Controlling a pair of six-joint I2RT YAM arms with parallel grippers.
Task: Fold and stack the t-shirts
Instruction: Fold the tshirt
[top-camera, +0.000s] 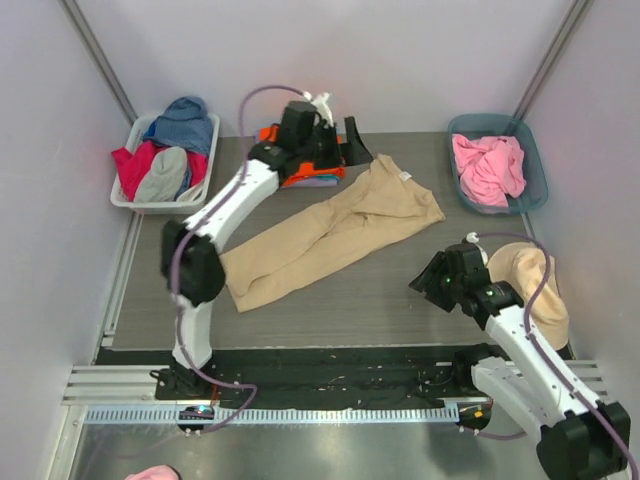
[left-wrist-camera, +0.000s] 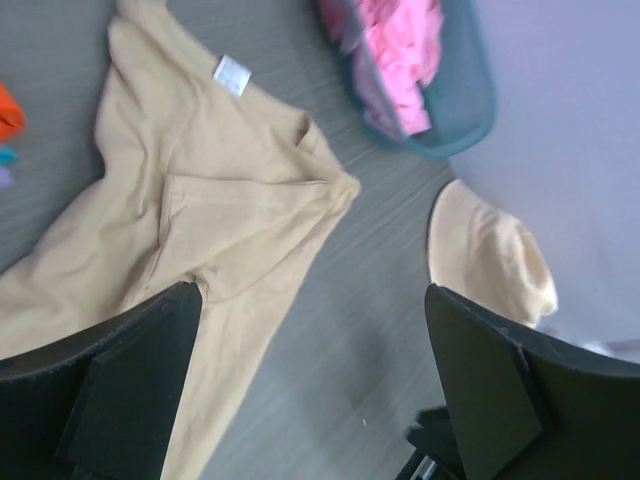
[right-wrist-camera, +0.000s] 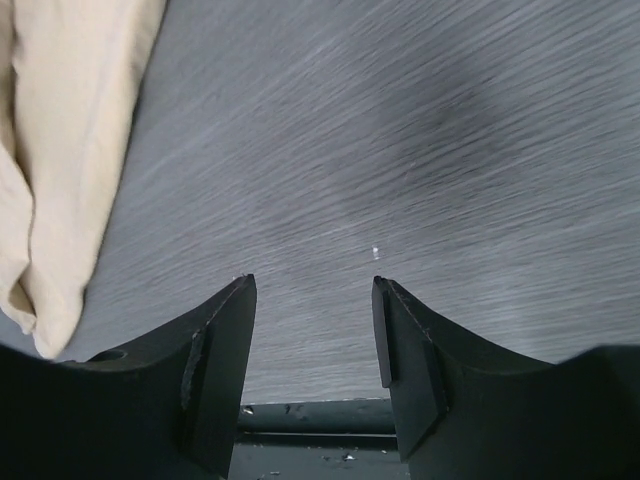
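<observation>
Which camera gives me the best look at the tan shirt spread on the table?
Top external: the tan shirt lies there whole, diagonal, collar to hem. Left wrist shows only its collar end with the white label. Right wrist shows just a pale cloth edge; I cannot tell if it is this shirt.

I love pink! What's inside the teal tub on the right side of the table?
A crumpled pink t-shirt fills the teal tub. Anything beneath it, and the tub's bottom, is covered and cannot be seen.
</observation>
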